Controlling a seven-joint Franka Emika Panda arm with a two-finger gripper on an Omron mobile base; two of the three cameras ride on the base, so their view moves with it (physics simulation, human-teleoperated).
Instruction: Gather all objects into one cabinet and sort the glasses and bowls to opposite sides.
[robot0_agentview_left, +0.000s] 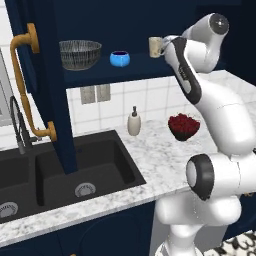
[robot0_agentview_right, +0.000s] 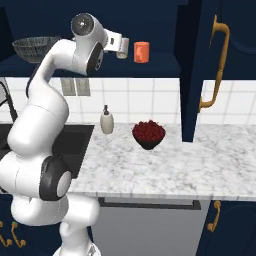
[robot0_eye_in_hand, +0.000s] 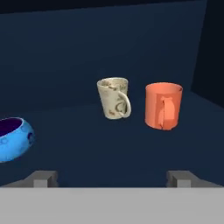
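Left base view: wire-mesh bowl, blue bowl and cream mug share the cabinet shelf.

Right base view: orange mug on the same shelf; dark bowl of red fruit on the surface.

Hand view: hand wide open, empty. Mugs look rigid, glossy, probably slippery; grip body or handle.

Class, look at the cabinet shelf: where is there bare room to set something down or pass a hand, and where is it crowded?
Bare shelf lies between the blue bowl and the cream mug, and in front of both mugs, where the open gripper hovers. A smaller gap separates the wire-mesh bowl from the blue bowl. It is crowded where the cream mug and orange mug stand close together.
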